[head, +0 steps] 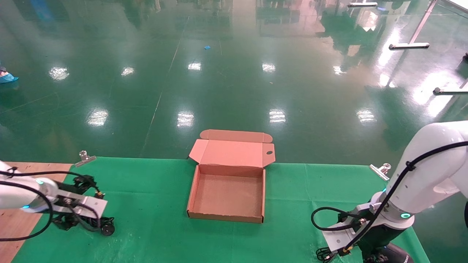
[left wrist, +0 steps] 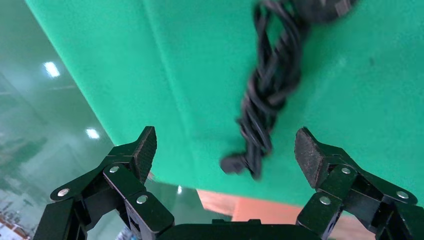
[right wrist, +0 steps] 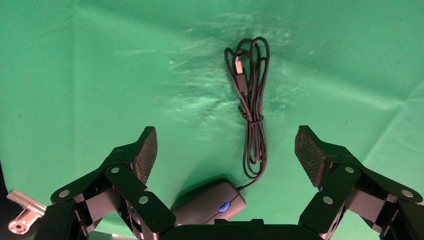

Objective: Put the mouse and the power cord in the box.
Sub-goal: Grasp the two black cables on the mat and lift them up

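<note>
The box (head: 226, 216) lies open in the middle of the green cloth, its inside bare and its lid (head: 234, 153) folded back. At the far left my left gripper (head: 78, 219) hovers over the power cord (head: 106, 228). In the left wrist view that gripper (left wrist: 226, 150) is open, with the bundled power cord (left wrist: 270, 95) lying on the cloth just beyond its fingertips. At the lower right my right gripper (head: 373, 252) stands over the mouse (head: 396, 254). That gripper (right wrist: 227, 150) is open, with the mouse (right wrist: 210, 202) below its palm and the thin mouse cable (right wrist: 252, 100) coiled ahead.
Metal clips (head: 85, 157) (head: 382, 170) pin the green cloth (head: 153, 219) at the table's far edge. Bare wood (head: 14, 219) shows at the left end. Beyond the table is a glossy green floor (head: 234, 73). Another clip (right wrist: 22, 220) lies near the right gripper.
</note>
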Available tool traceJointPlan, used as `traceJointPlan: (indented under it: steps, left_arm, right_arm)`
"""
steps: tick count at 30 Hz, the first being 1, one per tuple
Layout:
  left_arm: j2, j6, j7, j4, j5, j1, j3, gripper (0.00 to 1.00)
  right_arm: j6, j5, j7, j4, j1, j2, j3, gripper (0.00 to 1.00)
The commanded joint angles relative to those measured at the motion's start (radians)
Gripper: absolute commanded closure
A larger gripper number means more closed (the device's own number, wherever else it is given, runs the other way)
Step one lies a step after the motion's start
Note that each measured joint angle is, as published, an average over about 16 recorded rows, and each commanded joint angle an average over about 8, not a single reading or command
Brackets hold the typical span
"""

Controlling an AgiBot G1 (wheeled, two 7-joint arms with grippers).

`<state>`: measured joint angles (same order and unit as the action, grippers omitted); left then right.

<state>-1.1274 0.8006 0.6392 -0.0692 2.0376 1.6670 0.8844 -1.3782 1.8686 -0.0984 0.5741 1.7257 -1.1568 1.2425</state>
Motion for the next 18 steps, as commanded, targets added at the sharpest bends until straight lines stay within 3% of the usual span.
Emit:
traceJointPlan:
  steps: [1,18]
  left_arm:
    - [0.006,-0.01,0.013,0.018,0.002,0.002,0.001,0.0]
    - [-0.025,-0.066,0.032,0.059,-0.033,-0.051,-0.023,0.0]
  right_arm:
    - [0.004,-0.006,-0.019,-0.031,0.0,-0.013,-0.002,0.0]
    - [0.013,-0.031,-0.095,-0.156,-0.001,-0.033,-0.014,0.0]
